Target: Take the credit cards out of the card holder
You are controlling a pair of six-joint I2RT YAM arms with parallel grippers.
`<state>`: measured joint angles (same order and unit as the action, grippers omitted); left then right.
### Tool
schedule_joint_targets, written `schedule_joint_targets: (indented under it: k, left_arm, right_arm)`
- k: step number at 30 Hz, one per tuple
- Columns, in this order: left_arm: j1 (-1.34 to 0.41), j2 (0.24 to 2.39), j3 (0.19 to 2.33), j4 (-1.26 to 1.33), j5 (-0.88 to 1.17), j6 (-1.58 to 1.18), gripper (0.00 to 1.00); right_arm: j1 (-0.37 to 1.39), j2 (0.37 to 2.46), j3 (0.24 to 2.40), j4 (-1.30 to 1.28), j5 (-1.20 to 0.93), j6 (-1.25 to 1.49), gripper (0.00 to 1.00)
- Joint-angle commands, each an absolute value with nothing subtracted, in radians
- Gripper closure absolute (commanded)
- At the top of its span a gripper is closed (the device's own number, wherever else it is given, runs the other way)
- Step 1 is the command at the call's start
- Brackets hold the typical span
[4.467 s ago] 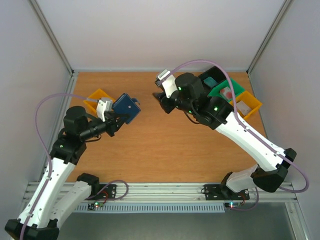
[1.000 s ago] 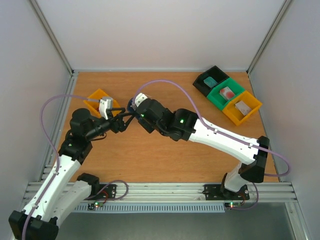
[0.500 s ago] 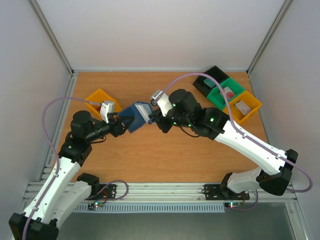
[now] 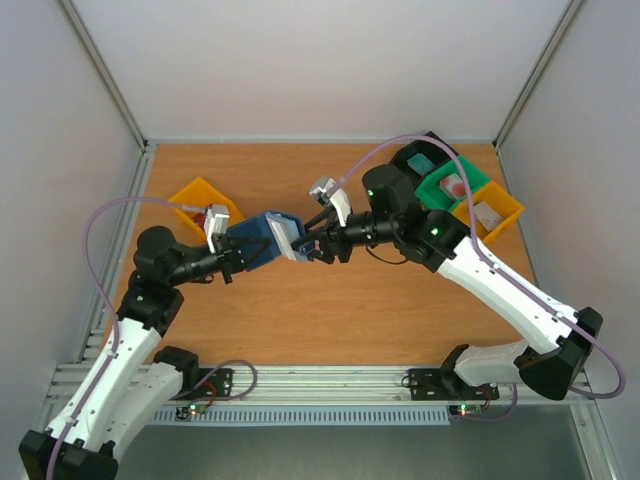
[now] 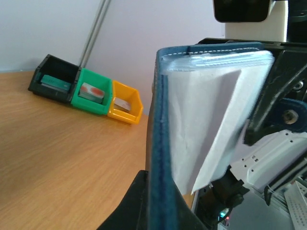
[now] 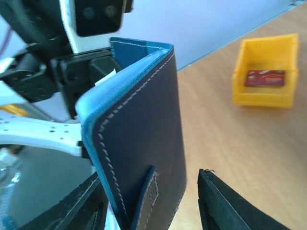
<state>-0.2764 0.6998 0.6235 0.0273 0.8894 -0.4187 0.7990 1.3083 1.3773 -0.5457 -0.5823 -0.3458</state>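
The left gripper point(image 4: 238, 260) is clenched on the card holder point(image 4: 262, 245), held above the table. The right gripper point(image 4: 313, 247) faces it, jaws spread either side of the holder's outer flap. Past the holder from the right gripper, a red credit card point(image 6: 265, 77) lies in a yellow bin point(image 6: 263, 97).

Lower end of card holder point(image 5: 160, 143) cut off at frame edge. Its pockets point(image 5: 211, 110) blurred, seemingly pale sleeves; contents indiscernible.

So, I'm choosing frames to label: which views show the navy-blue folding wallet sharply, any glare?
Right wrist: the navy-blue folding wallet is sharp, stitching readable. Left wrist: its pale inside is soft, washed out; the black, green and yellow plastic bins are crisp. Top external: even light, no glare.
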Motion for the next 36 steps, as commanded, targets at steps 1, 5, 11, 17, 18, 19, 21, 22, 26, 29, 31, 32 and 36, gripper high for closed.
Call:
schedule_joint_targets:
  k: [1, 5, 11, 17, 18, 19, 21, 22, 26, 29, 31, 32, 36]
  left_arm:
    - [-0.276, 0.672, 0.627, 0.132, 0.969, -0.444, 1.0]
    - [-0.276, 0.666, 0.629, 0.104, 0.972, -0.437, 1.0]
    - [-0.275, 0.662, 0.631, 0.098, 0.953, -0.425, 1.0]
    - [-0.276, 0.679, 0.755, -0.295, 0.604, -0.339, 1.0]
    - [-0.276, 0.681, 0.777, -0.344, 0.569, -0.317, 1.0]
    - [-0.276, 0.68, 0.799, -0.378, 0.552, -0.289, 1.0]
    - [-0.278, 0.682, 0.826, -0.424, 0.528, -0.262, 1.0]
    - [-0.282, 0.685, 0.838, -0.448, 0.513, -0.261, 1.0]
    - [-0.322, 0.696, 0.875, -0.529, 0.406, -0.247, 1.0]
    - [-0.36, 0.713, 0.896, -0.615, 0.298, -0.219, 1.0]
    - [-0.385, 0.728, 0.905, -0.671, 0.214, -0.19, 1.0]
    - [-0.399, 0.735, 0.908, -0.689, 0.172, -0.173, 1.0]
    - [-0.42, 0.744, 0.924, -0.714, 0.139, -0.13, 1.0]
  right_arm:
    - [0.755, 1.234, 1.348, -0.518, -0.78, -0.39, 0.45]
    - [0.727, 1.196, 1.343, -0.551, -0.736, -0.425, 0.42]
    - [0.729, 1.228, 1.352, -0.515, -0.679, -0.376, 0.42]
    - [0.792, 1.249, 1.358, -0.509, -0.597, -0.417, 0.29]
    - [0.817, 1.259, 1.364, -0.51, -0.516, -0.417, 0.29]
    - [0.841, 1.273, 1.365, -0.496, -0.446, -0.405, 0.29]
    - [0.888, 1.308, 1.364, -0.46, -0.343, -0.376, 0.28]
    - [0.912, 1.327, 1.366, -0.445, -0.303, -0.369, 0.28]
    - [0.991, 1.39, 1.387, -0.381, -0.154, -0.328, 0.25]
    - [0.997, 1.424, 1.382, -0.322, -0.121, -0.27, 0.17]
    - [0.997, 1.452, 1.387, -0.294, -0.155, -0.244, 0.08]
    - [0.997, 1.471, 1.388, -0.285, -0.178, -0.231, 0.04]
    - [0.997, 1.503, 1.366, -0.242, -0.193, -0.188, 0.03]
